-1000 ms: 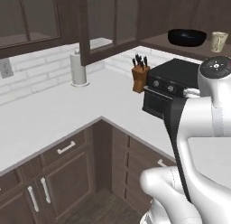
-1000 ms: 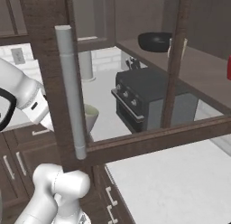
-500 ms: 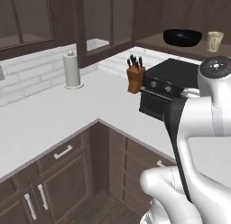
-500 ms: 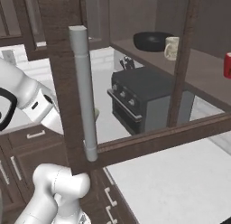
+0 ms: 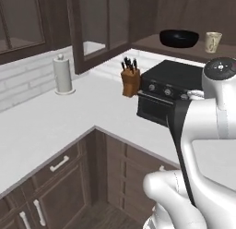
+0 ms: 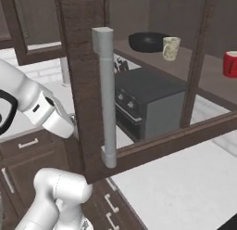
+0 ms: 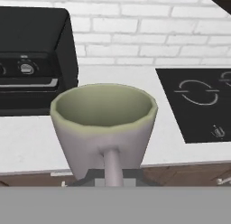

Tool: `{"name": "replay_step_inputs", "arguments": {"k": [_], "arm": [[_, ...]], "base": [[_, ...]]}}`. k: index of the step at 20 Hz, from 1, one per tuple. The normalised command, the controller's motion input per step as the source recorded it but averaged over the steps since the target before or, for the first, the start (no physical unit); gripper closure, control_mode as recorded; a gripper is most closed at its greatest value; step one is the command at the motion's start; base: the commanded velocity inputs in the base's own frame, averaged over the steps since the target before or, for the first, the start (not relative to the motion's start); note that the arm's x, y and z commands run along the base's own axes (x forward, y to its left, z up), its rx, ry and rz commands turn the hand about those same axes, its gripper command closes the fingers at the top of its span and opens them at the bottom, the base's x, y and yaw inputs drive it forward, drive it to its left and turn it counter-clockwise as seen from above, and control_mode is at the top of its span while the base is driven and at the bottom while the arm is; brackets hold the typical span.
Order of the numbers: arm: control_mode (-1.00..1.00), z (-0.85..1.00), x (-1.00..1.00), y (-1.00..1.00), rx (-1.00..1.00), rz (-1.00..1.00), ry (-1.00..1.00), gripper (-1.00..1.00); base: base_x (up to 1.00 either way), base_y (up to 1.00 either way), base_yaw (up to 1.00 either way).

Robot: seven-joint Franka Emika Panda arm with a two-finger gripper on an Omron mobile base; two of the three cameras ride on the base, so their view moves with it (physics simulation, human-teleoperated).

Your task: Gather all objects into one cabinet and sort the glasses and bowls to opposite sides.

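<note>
**Operator:** Where is the grey-white mug relative to the jaws?

**Observer:** In your hand view the grey-white mug (image 7: pixel 104 126) sits right at the bottom centre, close to the camera, upright, its mouth facing up and its handle pointing straight toward you. Its base drops down to the place where the finger tips rise. The tips themselves are visible on either side of the handle, and the jaws appear closed on it, holding the mug.

**Operator:** What lies behind the mug?

**Observer:** The white counter (image 7: pixel 40 137), with the black toaster oven (image 7: pixel 34 60) to the left and a dark cooktop (image 7: pixel 198 101) to the right, all against a white brick wall (image 7: pixel 149 29).

**Operator:** And the rest of the objects?

**Observer:** Look at the shelf board of the open dark wood cabinet (image 6: pixel 203 73). The black bowl (image 6: pixel 148 41) rests at its left part, the cream mug (image 6: pixel 171 48) just beside it on the right, near but apart as far as you can see. The red mug (image 6: pixel 230 64) stands well apart, further right on the same board. In the left base view you see the same black bowl (image 5: pixel 179 38) and cream mug (image 5: pixel 212 41) side by side above the toaster oven (image 5: pixel 173 92).

**Operator:** Anything else on the counter?

**Observer:** A knife block (image 5: pixel 130 80) just left of the toaster oven, and a paper towel roll (image 5: pixel 63 75) standing further left near the wall.
</note>
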Motion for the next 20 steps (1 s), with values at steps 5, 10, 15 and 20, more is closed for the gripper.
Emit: {"name": "replay_step_inputs", "arguments": {"k": [5,10,15,20], "arm": [[1.00,0.00,0.00,0.00,0.00,0.00,0.00,1.00],[1.00,0.00,0.00,0.00,0.00,0.00,0.00,1.00],[1.00,0.00,0.00,0.00,0.00,0.00,0.00,1.00],[1.00,0.00,0.00,0.00,0.00,0.00,0.00,1.00]], "base": [[0.87,0.00,-0.32],[0.70,0.00,-0.35],[0.61,0.00,-0.26],[0.93,-0.25,-0.16]]}}
